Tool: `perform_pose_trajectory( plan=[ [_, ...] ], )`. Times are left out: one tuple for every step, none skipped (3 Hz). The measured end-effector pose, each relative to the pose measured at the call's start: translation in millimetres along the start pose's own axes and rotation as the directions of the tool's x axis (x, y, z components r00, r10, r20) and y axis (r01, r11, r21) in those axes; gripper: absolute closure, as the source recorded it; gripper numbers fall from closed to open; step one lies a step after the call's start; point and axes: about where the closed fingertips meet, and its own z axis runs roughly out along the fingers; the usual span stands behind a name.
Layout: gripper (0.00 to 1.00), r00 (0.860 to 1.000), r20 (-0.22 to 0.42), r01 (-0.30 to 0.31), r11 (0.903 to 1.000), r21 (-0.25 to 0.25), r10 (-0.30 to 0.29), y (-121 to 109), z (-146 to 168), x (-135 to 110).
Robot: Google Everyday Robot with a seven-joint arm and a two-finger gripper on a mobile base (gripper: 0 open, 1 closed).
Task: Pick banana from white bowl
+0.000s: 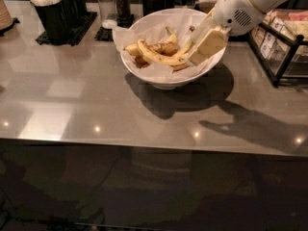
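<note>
The cream two-finger gripper [206, 48], upper right of centre, dips into the right side of the large white paper-lined bowl [166, 81] on the grey table [72, 95]. Its grip is part open. The long speckled yellow banana [159, 57] lies in the bowl, its long axis running left to right and its right end at the gripper. It is best to close across that end, then lift straight up, clear of the shorter bananas.
</note>
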Motion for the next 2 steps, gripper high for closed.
perform_pose_trajectory(
  plan=[
    [0.32, 1.000, 0.000, 0.000, 1.0000, 0.000, 0.000, 0.0, 0.0, 0.0],
    [0.32, 0.999, 0.018, 0.029, 0.9989, -0.036, -0.028, -8.9, 20.6, -17.2]
  ],
)
